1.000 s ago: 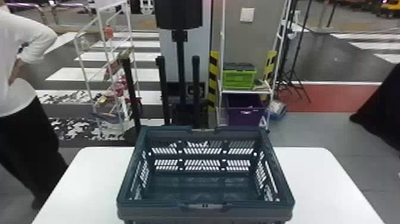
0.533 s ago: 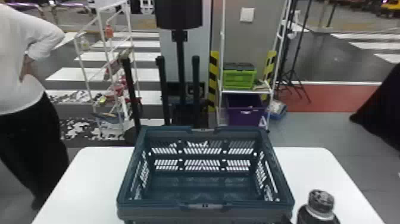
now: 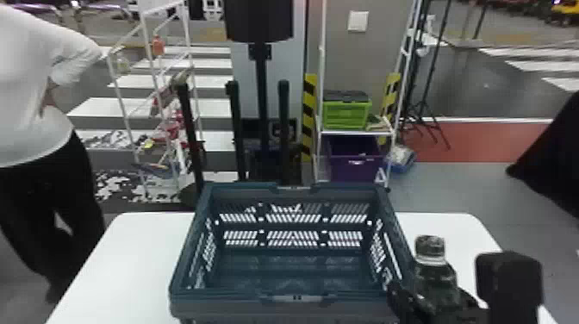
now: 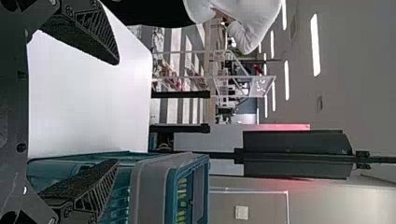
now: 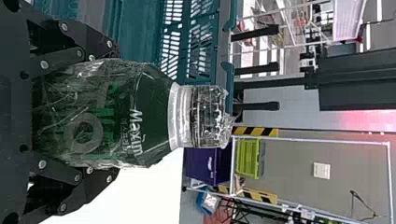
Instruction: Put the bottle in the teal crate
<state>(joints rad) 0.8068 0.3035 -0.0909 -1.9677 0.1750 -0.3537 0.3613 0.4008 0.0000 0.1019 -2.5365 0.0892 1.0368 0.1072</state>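
Okay, your right gripper grips 1 bottle, upright, just beside the right edge of the teal crate, so likely go left; left gripper wide.

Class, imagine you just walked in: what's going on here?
A robot is holding the dark green bottle in its right jaws, upright, beside the right side of the teal crate, which sits on the white table. The bottle isn't in the crate yet. The left jaws are open.
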